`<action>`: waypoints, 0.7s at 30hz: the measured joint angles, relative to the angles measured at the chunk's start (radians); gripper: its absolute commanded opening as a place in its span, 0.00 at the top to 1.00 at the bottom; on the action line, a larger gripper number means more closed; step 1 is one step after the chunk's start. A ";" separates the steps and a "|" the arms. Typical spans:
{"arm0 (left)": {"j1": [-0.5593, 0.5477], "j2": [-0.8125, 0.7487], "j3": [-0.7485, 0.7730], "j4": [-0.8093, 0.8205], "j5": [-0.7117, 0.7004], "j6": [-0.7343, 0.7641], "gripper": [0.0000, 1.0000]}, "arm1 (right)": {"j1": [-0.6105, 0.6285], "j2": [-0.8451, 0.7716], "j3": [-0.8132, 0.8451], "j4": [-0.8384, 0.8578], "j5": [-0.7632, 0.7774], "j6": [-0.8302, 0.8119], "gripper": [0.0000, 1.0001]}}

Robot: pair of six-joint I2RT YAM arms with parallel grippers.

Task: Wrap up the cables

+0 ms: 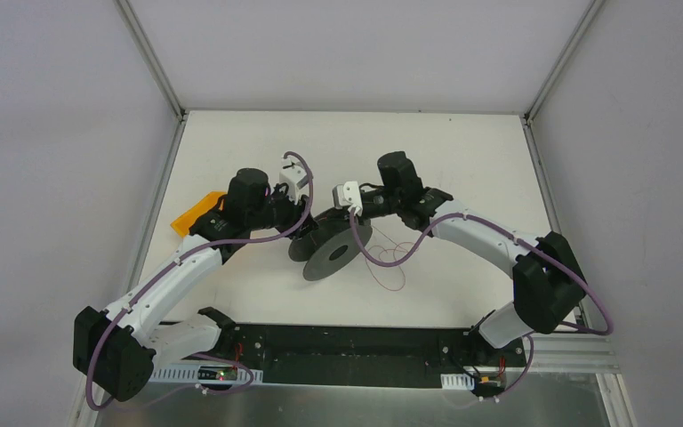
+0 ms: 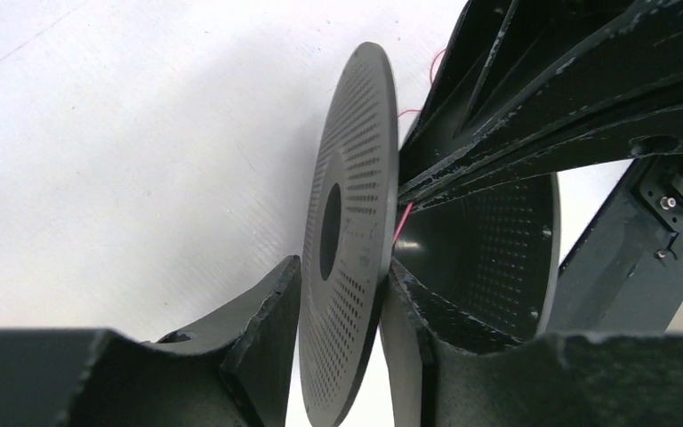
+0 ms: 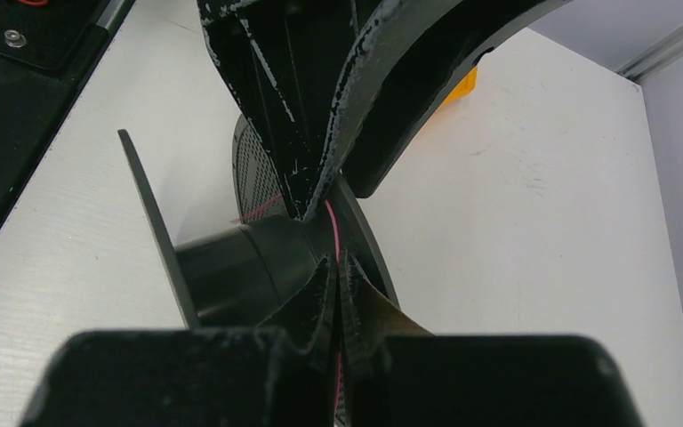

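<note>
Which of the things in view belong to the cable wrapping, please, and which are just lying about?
In the job: wire, spool, left gripper closing on a spool flange, right gripper pinching the wire.
Lying about: orange object, untouched.

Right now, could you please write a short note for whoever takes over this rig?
Left gripper: closing on one flange of the spool, standing on edge.
Right gripper: shut on the wire, by the core between the flanges.
Done: wire reaches the core; core looks mostly bare.
Left: wind on the loose loops lying on the table beside the spool.
</note>
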 measured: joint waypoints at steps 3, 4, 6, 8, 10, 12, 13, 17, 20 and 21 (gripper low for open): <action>0.000 0.000 0.000 0.000 0.009 0.005 0.89 | 0.000 0.000 -0.005 0.009 0.005 0.008 1.00; 0.000 0.000 0.000 0.000 0.010 0.011 0.95 | 0.000 0.000 -0.005 0.010 0.008 0.010 1.00; -0.002 0.000 0.000 -0.001 0.013 0.025 1.00 | 0.000 0.000 -0.005 0.017 0.013 0.015 0.92; -0.006 0.000 0.000 -0.003 0.019 0.052 1.00 | -0.001 -0.002 -0.005 0.033 0.024 0.021 0.85; -0.006 0.000 0.000 -0.013 0.020 0.068 1.00 | -0.003 -0.011 -0.005 0.038 0.027 0.031 0.84; -0.006 -0.002 0.000 -0.021 0.022 0.080 1.00 | -0.001 -0.030 -0.015 0.041 0.031 0.045 0.81; -0.006 -0.005 0.000 -0.026 0.022 0.091 1.00 | -0.001 -0.042 -0.021 0.042 0.034 0.056 0.79; 0.005 -0.024 0.004 -0.068 0.010 0.124 1.00 | 0.000 -0.105 -0.038 0.034 0.053 0.124 0.74; 0.050 -0.042 0.008 -0.100 0.000 0.130 1.00 | 0.000 -0.161 -0.050 0.037 0.071 0.198 0.73; 0.070 -0.049 0.009 -0.107 -0.010 0.129 1.00 | 0.000 -0.187 -0.062 0.045 0.081 0.240 0.74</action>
